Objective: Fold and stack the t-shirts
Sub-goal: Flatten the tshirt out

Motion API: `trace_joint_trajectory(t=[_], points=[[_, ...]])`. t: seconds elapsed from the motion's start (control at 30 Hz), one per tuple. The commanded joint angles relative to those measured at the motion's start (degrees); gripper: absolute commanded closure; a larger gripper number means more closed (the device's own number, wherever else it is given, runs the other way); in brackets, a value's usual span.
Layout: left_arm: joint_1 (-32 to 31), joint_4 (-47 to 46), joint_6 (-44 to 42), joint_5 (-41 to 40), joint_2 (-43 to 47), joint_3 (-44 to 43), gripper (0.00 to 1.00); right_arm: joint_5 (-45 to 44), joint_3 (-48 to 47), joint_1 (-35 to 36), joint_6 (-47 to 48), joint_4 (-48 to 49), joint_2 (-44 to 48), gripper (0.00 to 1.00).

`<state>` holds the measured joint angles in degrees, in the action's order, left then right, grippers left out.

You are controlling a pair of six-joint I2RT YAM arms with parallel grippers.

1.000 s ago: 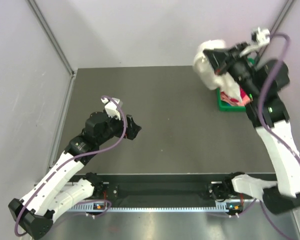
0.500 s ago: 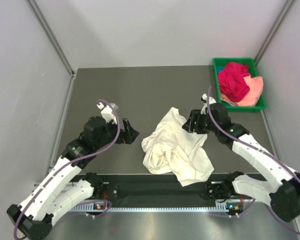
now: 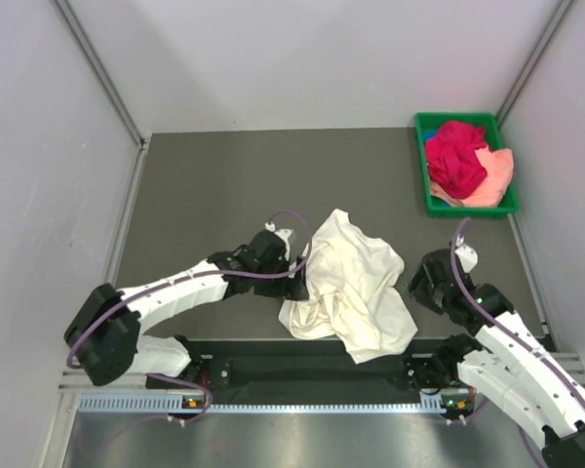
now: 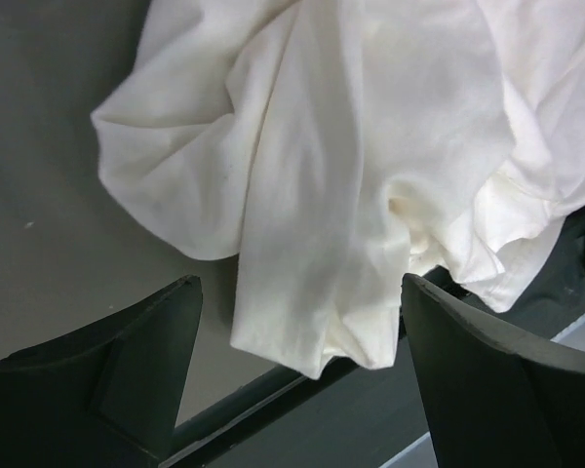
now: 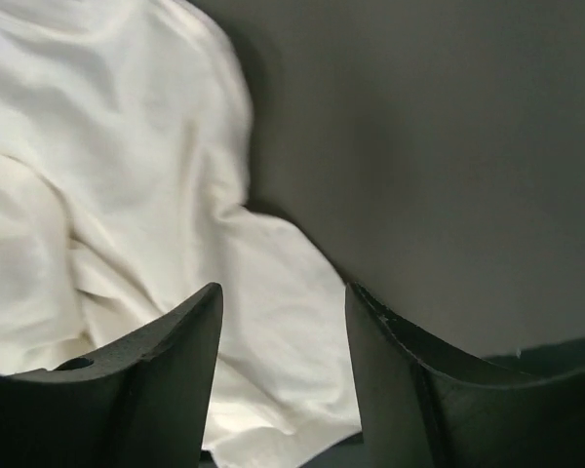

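Top external: table (image 3: 224, 185) carries cream-white t-shirt (image 3: 356, 283), crumpled, near-centre. Green tray (image 3: 421, 166), far right, holds magenta-red t-shirt (image 3: 456, 161) and peach-pink t-shirt (image 3: 497, 180). Left gripper (image 3: 297, 283) spread wide at the cream shirt's left edge; right gripper (image 3: 419, 283) spread, empty, at its right.

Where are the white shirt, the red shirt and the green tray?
White shirt (image 3: 356, 278): top view, middle of the crumpled cloth.
Red shirt (image 3: 456, 156): top view, middle of the bunched cloth.
Green tray (image 3: 473, 211): top view, its near rim.
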<state>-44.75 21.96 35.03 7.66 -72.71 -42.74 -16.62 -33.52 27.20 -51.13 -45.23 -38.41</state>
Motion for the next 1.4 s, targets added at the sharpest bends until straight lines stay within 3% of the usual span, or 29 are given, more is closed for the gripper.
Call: trace_joint_trajectory(t=[0.0, 0.1, 0.17, 0.2, 0.23, 0.37, 0.47, 0.63, 0.77, 0.9, 1.0, 1.13, 1.23, 1.27, 1.37], points=[[-1.7, -4.8, 2.0, -1.5, -4.2, -1.3, 0.13, 0.4, 4.0, 0.1, -8.4, -6.6, 4.3, 0.47], [-3.0, -6.7, 2.7, -2.0, -6.9, -1.1, 0.14, 0.4, 5.8, 0.0, -11.4, -8.6, 6.1, 0.47], [-3.8, -7.7, 3.3, -1.9, -7.9, -0.6, 0.23, 1.8, 6.4, 0.0, -11.9, -8.8, 6.2, 0.48], [-3.9, -8.0, 3.7, -2.2, -8.1, -0.5, 0.3, 2.2, 6.8, 0.1, -12.0, -8.6, 6.2, 0.48], [-3.9, -7.8, 4.4, -2.9, -8.1, -0.4, 0.57, 2.5, 7.0, 0.0, -12.0, -8.6, 6.1, 0.49], [-3.4, -5.7, 6.1, -12.0, -5.1, -1.3, 0.82, 3.0, 8.6, 0.1, -12.0, -6.5, 5.0, 0.49], [-1.8, -5.2, 7.3, -12.2, -3.8, -2.3, 1.0, 4.4, 9.5, 0.1, -11.7, -4.5, 2.9, 0.49], [-0.6, -4.1, 8.0, -11.7, -5.0, -3.2, 1.0, 6.7, 12.5, 0.1, -11.8, -1.2, 2.4, 0.5], [4.2, -4.2, 8.0, -7.9, -6.3, -3.3, 1.0, 9.8, 15.6, 0.2, -13.3, 2.2, 2.1, 0.52], [10.7, -7.3, 7.5, -3.2, -7.4, -4.1, 1.0, 14.3, 19.4, 0.2, -13.6, 9.6, 5.3, 0.75], [15.9, -11.7, 8.0, 1.3, -10.6, -6.8, 1.0, 10.1, 17.2, 0.3, -12.4, 11.0, 6.9, 0.98], [20.2, -11.2, 6.7, 4.0, -20.4, -19.4, 0.98, 2.4, 10.2, 0.3, -9.4, 12.6, 2.0, 1.0], [21.5, -2.5, 3.3, -0.2, -25.9, -31.7, 0.68, 2.8, 5.4, 0.3, -6.4, 16.2, -4.1, 1.0], [21.5, 1.7, 2.5, -2.1, -25.9, -33.4, 0.54, 3.3, 4.3, 0.4, -6.2, 16.8, -5.6, 1.0], [20.0, 4.3, -0.6, -11.7, -20.2, -32.0, 0.4, 5.1, 4.6, 0.4, -5.7, 16.7, -9.1, 1.0]])
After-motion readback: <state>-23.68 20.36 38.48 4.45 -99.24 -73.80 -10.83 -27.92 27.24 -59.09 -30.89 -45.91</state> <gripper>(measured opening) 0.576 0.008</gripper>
